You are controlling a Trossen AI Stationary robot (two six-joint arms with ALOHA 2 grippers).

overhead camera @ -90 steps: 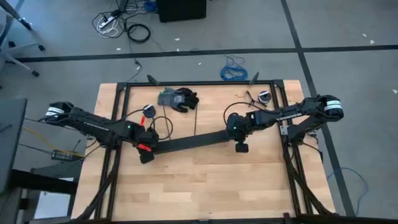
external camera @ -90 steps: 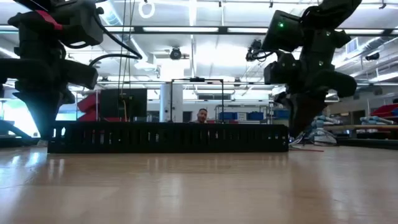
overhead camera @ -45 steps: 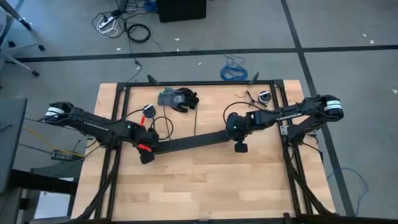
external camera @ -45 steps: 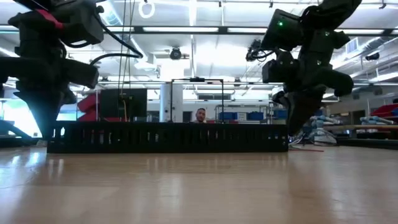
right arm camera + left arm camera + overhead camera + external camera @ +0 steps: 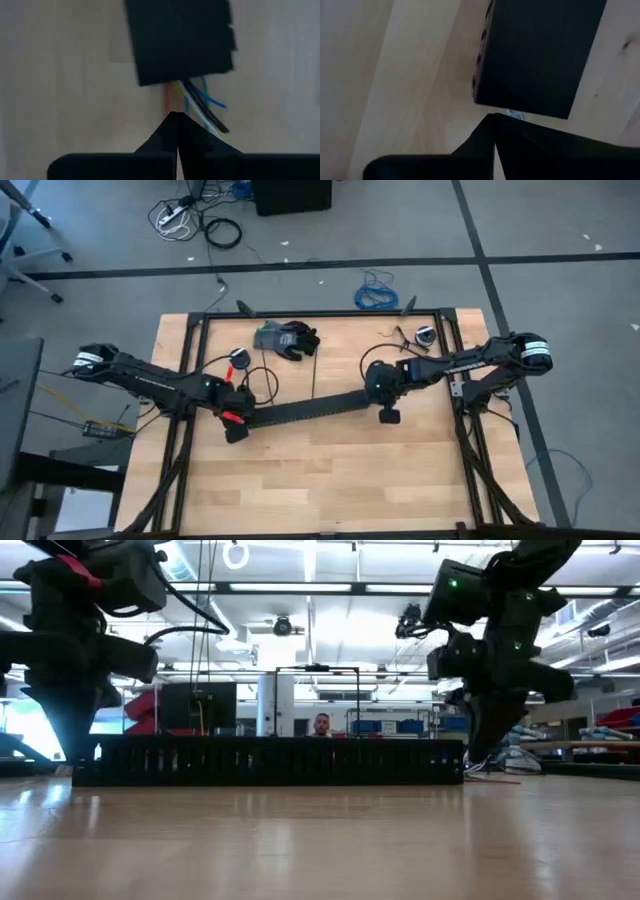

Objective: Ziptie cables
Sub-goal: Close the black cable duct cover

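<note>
A long black slotted strip [image 5: 305,408] lies flat on the wooden table [image 5: 330,480], stretching between my two grippers. It also shows in the low view as the black strip [image 5: 270,760]. The cables [image 5: 200,102], thin coloured wires, stick out of its right end [image 5: 180,45] onto the wood. My right gripper [image 5: 176,116] is shut, with its tips just off that end among the wire ends. My left gripper [image 5: 495,118] is shut close to the strip's left end [image 5: 535,55]. My right gripper's shut tips stand right beside the cables' loose ends [image 5: 172,102], pointing down at the table. I cannot tell whether they touch or pinch any wire. My left gripper's shut tips stand just off the strip's left end [image 5: 520,107]. I cannot tell whether they touch it.
A dark glove-like bundle [image 5: 288,338] lies at the far middle of the table. A small red-and-white thing [image 5: 238,357] and a thin black loop [image 5: 262,380] lie near my left arm. A small round object [image 5: 425,335] sits far right. A blue coiled cable [image 5: 377,292] lies on the floor beyond.
My right gripper has edged a little toward the table's right edge, away from the strip's right end. The strip and my left gripper have stayed where they were.
</note>
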